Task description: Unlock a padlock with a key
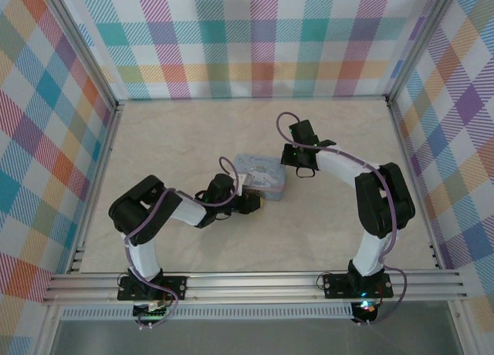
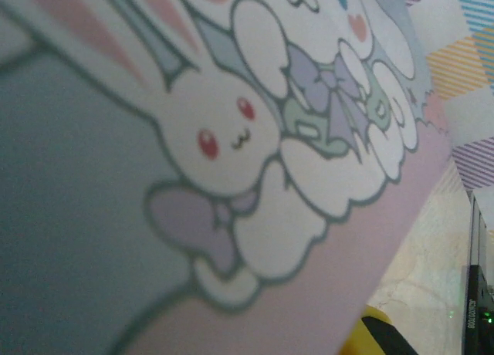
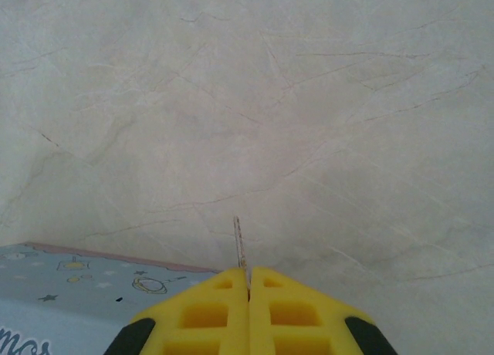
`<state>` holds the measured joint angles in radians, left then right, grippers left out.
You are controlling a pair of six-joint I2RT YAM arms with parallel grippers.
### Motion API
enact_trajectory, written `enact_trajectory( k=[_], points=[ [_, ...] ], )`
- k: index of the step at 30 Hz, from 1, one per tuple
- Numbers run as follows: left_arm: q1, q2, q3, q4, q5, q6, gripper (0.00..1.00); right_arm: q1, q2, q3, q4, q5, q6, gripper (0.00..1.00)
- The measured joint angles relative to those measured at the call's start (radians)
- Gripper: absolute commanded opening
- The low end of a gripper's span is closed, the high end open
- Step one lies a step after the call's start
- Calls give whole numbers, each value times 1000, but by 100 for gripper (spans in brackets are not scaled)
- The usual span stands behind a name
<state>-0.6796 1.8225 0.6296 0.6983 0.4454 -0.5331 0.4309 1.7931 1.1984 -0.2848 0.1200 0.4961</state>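
From above we see the pale blue cartoon-printed tin (image 1: 265, 177) lying on the marble-patterned table (image 1: 185, 131), roughly midway between the two arms, with plaid walls (image 1: 255, 38) around. The left arm (image 1: 166, 210) reaches in from the near left. Its jaws sit at the tin's near edge, touching it or just beside it; we cannot tell which. Its wrist camera looks closely at the tin (image 2: 231, 177), showing a white rabbit with red eyes and a lilac bow, and one yellow fingertip (image 2: 377, 333) pokes in at the bottom edge. Whether the left jaws are released or clenched we cannot tell. The right arm (image 1: 382, 201) curves round from the near right, its jaws just beside the tin's far-right corner. In the right wrist view the two yellow fingers (image 3: 204, 312) are clenched flat together on the key (image 3: 239, 243). The key's thin metal blade sticks out ahead of the tips over bare table (image 3: 278, 100), with a corner of the tin (image 3: 69, 289) low on the left. The padlock is too small for us to pick out, so we cannot say where it lies.
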Motion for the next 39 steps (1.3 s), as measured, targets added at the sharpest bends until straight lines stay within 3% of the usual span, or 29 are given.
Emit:
enact_trajectory(
  k=[8,17,31,39],
  points=[
    [15,-51,110,-321,40,-9,2,-47,-40,-42,-55,-6,-18,0],
    [22,-51,214,-481,66,-99,3,-72,-273,-193,-48,-40,-22,0],
    [22,-5,348,-505,70,-245,3,-77,-748,-545,206,-445,-39,0],
    [22,33,371,-459,71,-301,3,-77,-919,-687,362,-623,21,0]
  ],
)
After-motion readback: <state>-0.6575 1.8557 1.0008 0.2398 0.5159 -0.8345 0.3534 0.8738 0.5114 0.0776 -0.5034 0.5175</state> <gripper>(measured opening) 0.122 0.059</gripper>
